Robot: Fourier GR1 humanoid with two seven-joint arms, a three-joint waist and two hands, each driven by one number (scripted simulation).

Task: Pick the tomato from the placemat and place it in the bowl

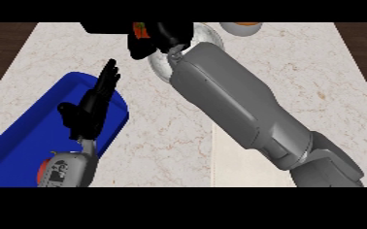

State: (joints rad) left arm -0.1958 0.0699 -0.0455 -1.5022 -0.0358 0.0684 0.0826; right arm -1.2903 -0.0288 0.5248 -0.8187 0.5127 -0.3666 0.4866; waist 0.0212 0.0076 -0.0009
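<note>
Right hand [153,40]: extended to the far side of the counter [294,63], fingers curled round the tomato [141,29], which shows only as a small orange-red patch with a touch of green between the black fingers. The tomato is held at the far left rim of the pale bowl [160,69]; the grey forearm covers most of the bowl, and contact between tomato and bowl cannot be determined. Blue tray [32,131]: lies at the near left of the counter, well apart from the tomato. Left hand [90,107]: resting over the tray, fingers straight and pointing up, holding nothing. Dark marks on the left wrist casing [64,167] are too small to read. An orange-filled, white-rimmed vessel [241,27] sits just beyond the bowl.
</note>
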